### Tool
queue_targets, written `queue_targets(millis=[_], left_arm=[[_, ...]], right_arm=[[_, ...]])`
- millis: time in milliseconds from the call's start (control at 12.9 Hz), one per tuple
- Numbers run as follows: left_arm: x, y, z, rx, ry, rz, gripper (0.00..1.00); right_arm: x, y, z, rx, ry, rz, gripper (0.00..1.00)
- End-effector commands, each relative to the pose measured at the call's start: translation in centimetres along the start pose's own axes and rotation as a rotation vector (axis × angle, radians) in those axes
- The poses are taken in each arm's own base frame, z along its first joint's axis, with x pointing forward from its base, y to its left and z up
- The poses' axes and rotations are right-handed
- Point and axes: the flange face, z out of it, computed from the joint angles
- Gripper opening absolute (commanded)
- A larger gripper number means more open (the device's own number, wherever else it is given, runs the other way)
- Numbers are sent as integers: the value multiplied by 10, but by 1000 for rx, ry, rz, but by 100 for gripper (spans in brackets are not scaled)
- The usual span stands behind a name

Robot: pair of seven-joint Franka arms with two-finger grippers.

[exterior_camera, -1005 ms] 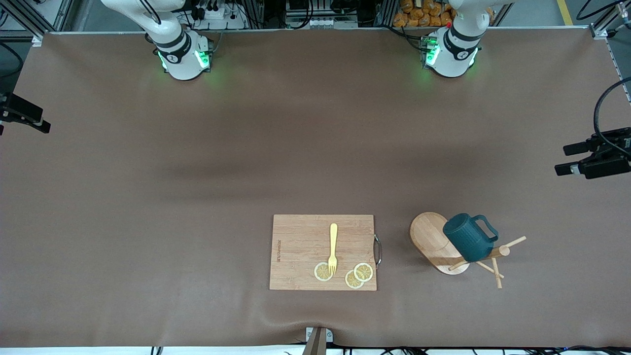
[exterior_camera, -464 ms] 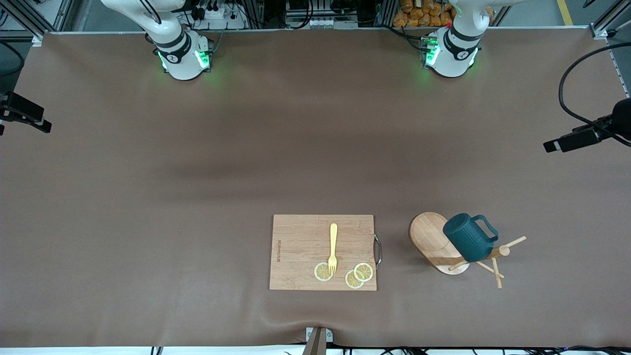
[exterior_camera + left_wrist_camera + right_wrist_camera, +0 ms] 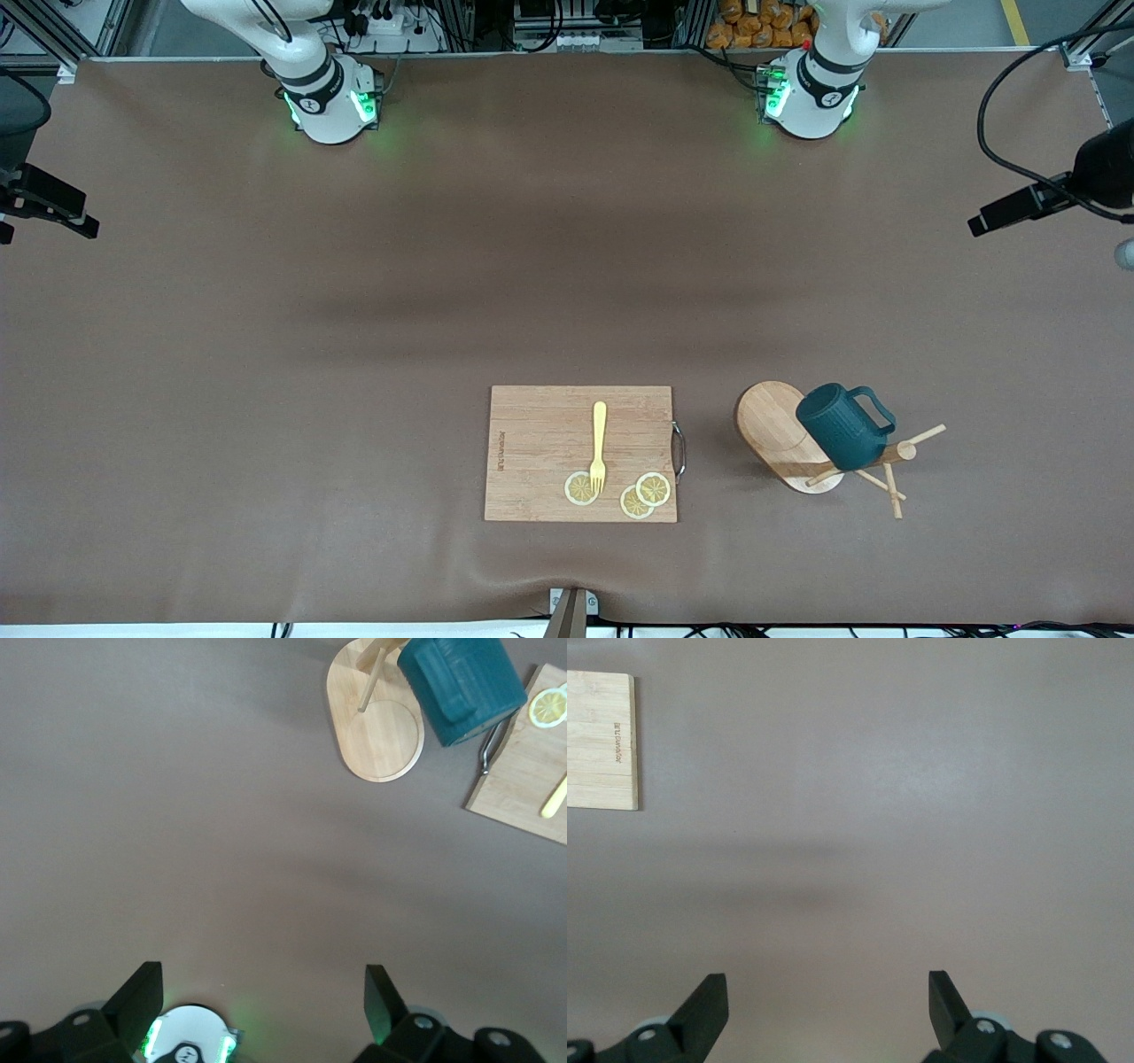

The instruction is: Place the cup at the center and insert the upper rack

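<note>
The dark teal cup [image 3: 842, 428] hangs on the light wooden upper rack, against its post [image 3: 893, 454] and above its oval base [image 3: 766, 421], near the front camera toward the left arm's end. The left wrist view shows the cup [image 3: 461, 678] and the base [image 3: 383, 740] well away from my left gripper [image 3: 260, 992], which is open and empty high over the table by its own base. My right gripper [image 3: 827, 992] is open and empty over bare brown table at the right arm's end. Both hands show only at the front view's edges.
A rectangular bamboo cutting board [image 3: 540, 425] lies beside the rack, toward the table's middle. It carries a yellow fork [image 3: 599, 443] and three lemon slices [image 3: 653, 488], and a metal handle [image 3: 679, 450] faces the rack. One board end [image 3: 602, 740] shows in the right wrist view.
The left hand has swung toward the robots' side of the table at the front view's edge. The right hand shifted only slightly. Cup, rack and board have not moved.
</note>
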Motion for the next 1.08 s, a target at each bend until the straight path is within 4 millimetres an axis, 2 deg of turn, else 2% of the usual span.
queue_targets(millis=[0, 386, 696, 850, 1005], left_arm=[[-18, 0, 0, 25, 53, 56, 100], [-42, 26, -2, 150, 137, 162, 100], [-54, 22, 3, 150, 163, 218, 100], [-62, 23, -2, 145, 174, 232, 100], [-72, 40, -6, 142, 185, 268, 100]], right_arm=[[-1, -2, -5, 10, 5, 4, 100], [0, -2, -3, 10, 0, 6, 100], [0, -2, 0, 11, -10, 17, 100], [-1, -2, 0, 12, -13, 14, 100], [-4, -3, 2, 14, -39, 14, 100]])
